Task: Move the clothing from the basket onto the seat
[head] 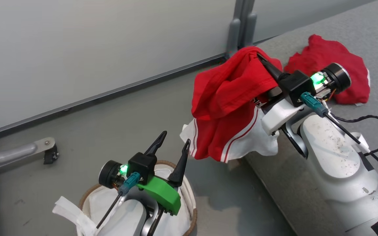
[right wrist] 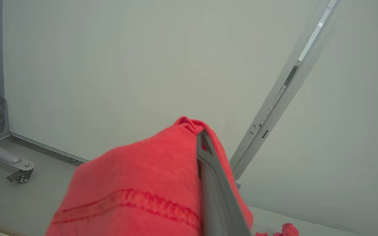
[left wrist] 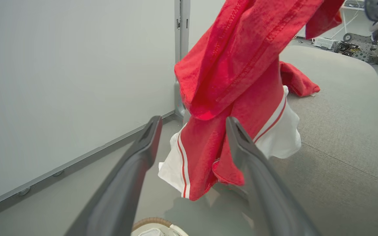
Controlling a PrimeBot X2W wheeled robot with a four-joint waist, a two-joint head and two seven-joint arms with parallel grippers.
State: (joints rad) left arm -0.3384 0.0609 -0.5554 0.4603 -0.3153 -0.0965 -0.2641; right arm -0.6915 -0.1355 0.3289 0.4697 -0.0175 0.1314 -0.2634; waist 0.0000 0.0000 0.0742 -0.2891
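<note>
Right gripper (head: 260, 56) is holding a red garment (head: 228, 98) up in the air. Its fingers are pinching the top fold. One dark finger is sticking out along the cloth and the other is buried under the fabric (the right wrist view is showing the same thing, red cloth draped over one side of a finger). The garment is hanging down in a bunch, with its white trim and red stripes dangling at the bottom. It's hanging over the floor (head: 110, 124), right at the front edge of the seat (head: 356, 29). I can't tell if the trim is actually brushing the cushion or just hanging beside it.

A second red garment (head: 320, 49) is lying crumpled on the seat, further back behind the right wrist.

Left gripper (head: 176, 137) is hovering over the basket (head: 194, 223) with its fingers spread apart and gripping nothing. In the left wrist view the hanging garment is showing between the two fingers, well beyond their tips. The basket is sitting on the floor near the bottom of the head view, and its white liner (head: 103, 200) is showing inside.

A grey wall panel (head: 94, 42) is running along behind everything, with a caster foot (head: 49, 154) sitting at its base on the left.
</note>
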